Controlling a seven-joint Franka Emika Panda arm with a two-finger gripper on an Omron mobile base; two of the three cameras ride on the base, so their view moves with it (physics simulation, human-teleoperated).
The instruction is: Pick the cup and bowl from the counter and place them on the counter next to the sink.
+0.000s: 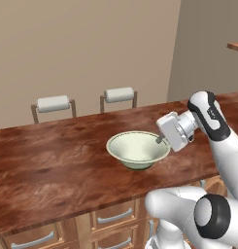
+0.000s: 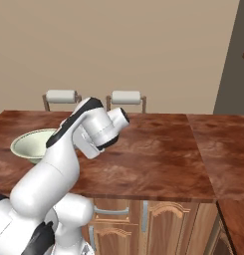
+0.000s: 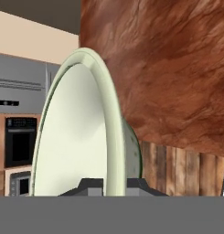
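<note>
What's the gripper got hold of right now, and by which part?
The gripper is shut on the wide pale cream bowl, pinching its flared rim on the side nearest the arm: one finger inside, one outside. The bowl hangs above the reddish-brown wooden counter.

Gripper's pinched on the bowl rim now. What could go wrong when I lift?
The gripper holds the bowl by one thin spot on its flared rim, so it may tilt or slip out on lifting. The bowl hangs near the counter front edge; a drop could send it off.
</note>
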